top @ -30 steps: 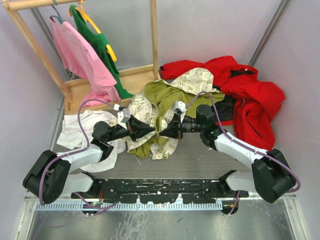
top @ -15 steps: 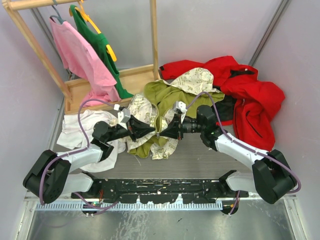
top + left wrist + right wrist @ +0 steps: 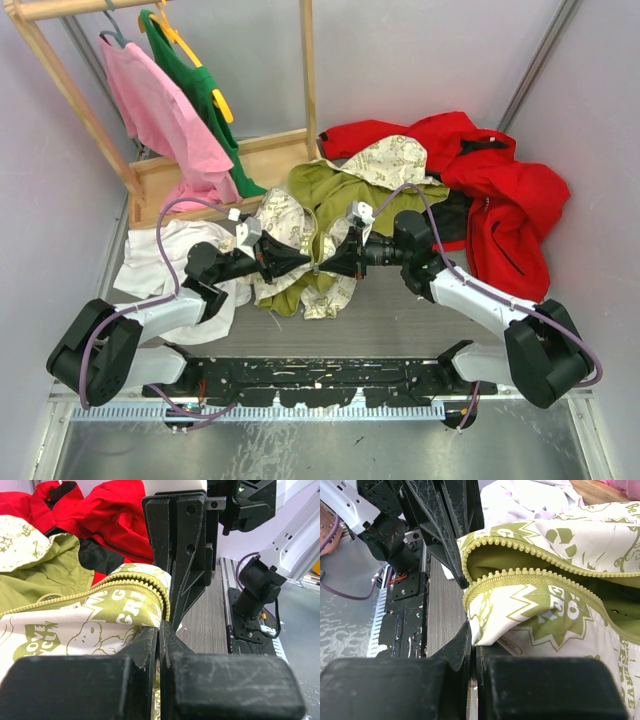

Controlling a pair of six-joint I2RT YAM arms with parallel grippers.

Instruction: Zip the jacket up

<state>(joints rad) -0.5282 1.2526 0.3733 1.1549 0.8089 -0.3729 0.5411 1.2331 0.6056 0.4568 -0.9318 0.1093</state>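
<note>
The jacket point(image 3: 340, 190) lies crumpled mid-table, olive-green with its cream printed lining turned out. Both grippers meet tip to tip at its near hem. My left gripper point(image 3: 303, 262) comes in from the left, and in the left wrist view it point(image 3: 159, 630) is shut with a strip of cream cloth point(image 3: 100, 620) pinched between its fingers. My right gripper point(image 3: 326, 267) faces it; in its own view it point(image 3: 472, 632) is shut on the folded cream corner point(image 3: 490, 625). Two rows of olive zipper teeth point(image 3: 520, 580) run apart, unjoined. A small grey slider shows where the gripper tips meet.
A bright red jacket point(image 3: 500, 190) is heaped at the back right, touching the olive one. A white garment point(image 3: 160, 255) lies under my left arm. A wooden rack point(image 3: 60, 90) at the back left holds a pink shirt point(image 3: 160, 120) and a green shirt point(image 3: 205, 100).
</note>
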